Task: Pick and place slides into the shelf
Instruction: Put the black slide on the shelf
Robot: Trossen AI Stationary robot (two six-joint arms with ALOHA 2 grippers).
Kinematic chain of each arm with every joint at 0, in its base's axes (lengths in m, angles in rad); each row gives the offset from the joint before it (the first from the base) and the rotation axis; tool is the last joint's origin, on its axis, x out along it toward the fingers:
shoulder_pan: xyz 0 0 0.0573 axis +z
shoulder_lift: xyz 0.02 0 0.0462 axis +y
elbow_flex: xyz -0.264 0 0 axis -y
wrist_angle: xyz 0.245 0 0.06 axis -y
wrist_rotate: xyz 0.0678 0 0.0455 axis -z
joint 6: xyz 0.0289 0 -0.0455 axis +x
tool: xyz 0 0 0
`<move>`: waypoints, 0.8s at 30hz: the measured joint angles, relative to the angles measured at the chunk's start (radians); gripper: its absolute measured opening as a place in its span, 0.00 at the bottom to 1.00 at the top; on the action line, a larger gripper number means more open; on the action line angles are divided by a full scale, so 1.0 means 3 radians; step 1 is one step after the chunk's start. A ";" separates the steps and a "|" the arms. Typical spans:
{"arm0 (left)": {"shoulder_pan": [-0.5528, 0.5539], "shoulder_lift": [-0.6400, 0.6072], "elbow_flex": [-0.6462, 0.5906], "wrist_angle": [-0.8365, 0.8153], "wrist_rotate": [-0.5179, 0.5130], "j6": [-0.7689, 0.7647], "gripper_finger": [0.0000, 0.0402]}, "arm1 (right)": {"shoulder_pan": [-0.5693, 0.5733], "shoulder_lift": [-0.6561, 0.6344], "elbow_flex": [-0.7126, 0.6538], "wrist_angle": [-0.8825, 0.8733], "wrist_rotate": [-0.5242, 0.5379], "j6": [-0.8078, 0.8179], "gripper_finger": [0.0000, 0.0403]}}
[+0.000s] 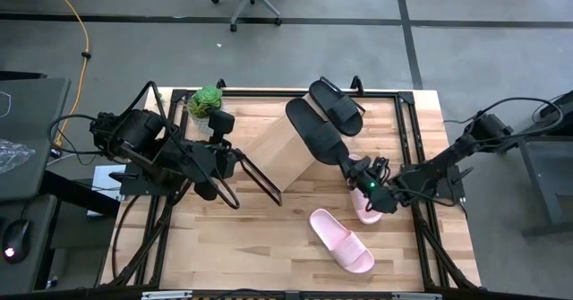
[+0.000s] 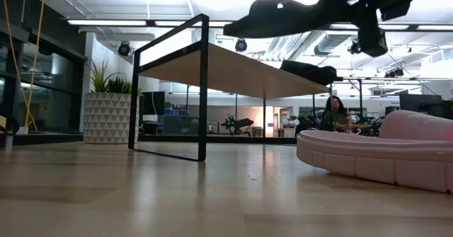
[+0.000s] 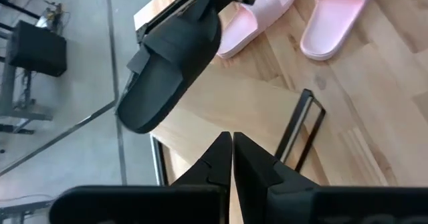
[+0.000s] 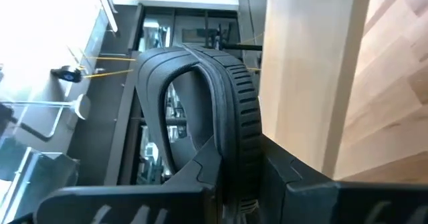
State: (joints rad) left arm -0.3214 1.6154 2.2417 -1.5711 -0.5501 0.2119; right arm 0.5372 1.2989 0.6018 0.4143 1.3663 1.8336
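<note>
I see two matte black slides, one gripped at its edge by my right pincer and the other lying on the shelf, whose board is pale blond wood inside a thin black frame. Two slides are pale pink, one on the light, streaky-grained wooden table and the other under the right arm. Both arms are dark, the left pincer black, the plant at the table's far edge is bright green, and its pot carries a white and grey triangle pattern.
</note>
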 joint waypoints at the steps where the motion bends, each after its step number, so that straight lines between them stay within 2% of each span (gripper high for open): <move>1: 0.0000 0.0000 0.0000 0.0000 0.0003 0.0000 0.01 | -0.0031 0.0005 0.0000 -0.0049 -0.0046 0.0040 0.09; 6: 0.0000 0.0000 0.0000 0.0000 0.0005 0.0000 0.00 | -0.0202 0.0012 0.0000 -0.0339 -0.0353 0.0249 0.09; 13: 0.0000 0.0000 0.0000 0.0000 0.0005 0.0004 0.01 | -0.0384 0.0012 0.0000 -0.0498 -0.0382 0.0432 0.09; 19: 0.0000 0.0000 0.0000 0.0000 0.0005 0.0009 0.01 | -0.0549 0.0012 0.0000 -0.0564 -0.0613 0.0572 0.09; 24: 0.0000 0.0000 0.0000 0.0000 0.0005 0.0011 0.01 | -0.0640 0.0012 0.0000 -0.0566 -0.0638 0.0651 0.09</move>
State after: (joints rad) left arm -0.3214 1.6154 2.2417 -1.5711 -0.5488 0.2153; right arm 0.3453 1.3025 0.6018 0.2445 1.1749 2.0288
